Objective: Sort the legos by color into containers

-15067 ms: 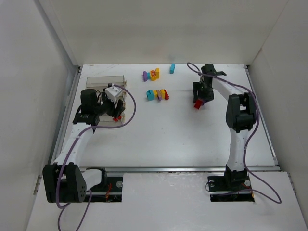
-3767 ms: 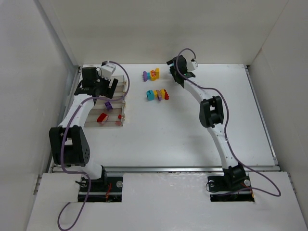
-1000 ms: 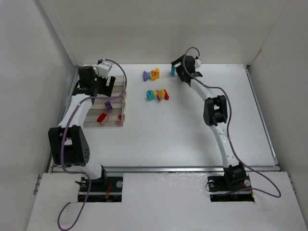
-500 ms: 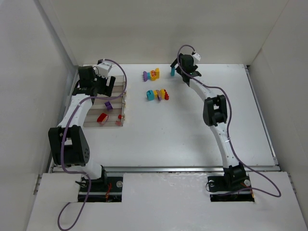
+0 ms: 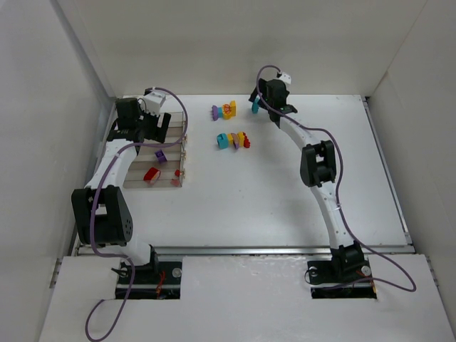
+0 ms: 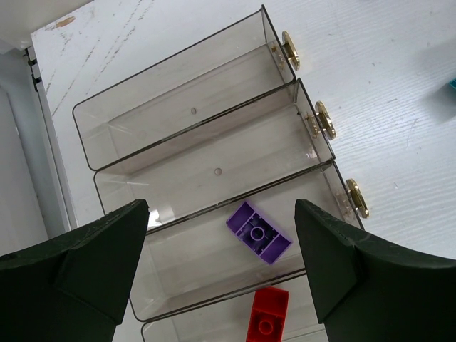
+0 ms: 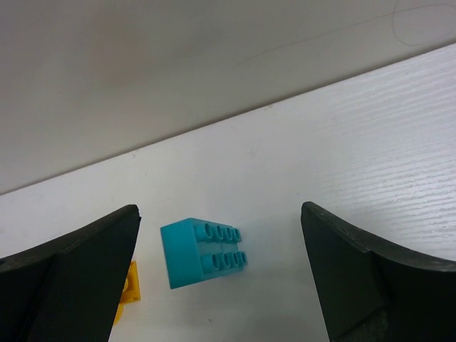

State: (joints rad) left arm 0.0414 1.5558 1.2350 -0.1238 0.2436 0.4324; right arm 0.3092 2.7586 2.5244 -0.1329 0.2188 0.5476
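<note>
Early stage: purple brick (image 6: 258,233) and red brick (image 6: 267,313) lay in separate bins (image 6: 178,92); most bricks (image 5: 234,140) were loose on table (image 5: 285,192). Left gripper (image 6: 221,267) hung open, empty, over bins; right gripper (image 7: 221,281) gaped wide above teal brick (image 7: 201,249), ungripped.

White table (image 5: 249,206) — plain white walls (image 5: 235,43) on three sides (metal rail (image 5: 271,249) near edge).

L wrist cam: red lego (image 6: 267,319) betw. fingers (image 6: 85,263), near end cut by btm edge; bin (image 6: 214,326) holding it mostly out of frame. Teal smear (image 6: 450,84) well outboard of fingers, blurred, cut by edge, unidentifiable. R wrist cam: yellow-orange lego (image 7: 130,291) mostly behind finger (image 7: 64,278). Top cam: lego cluster (image 5: 234,140) too small to count pcs.
</note>
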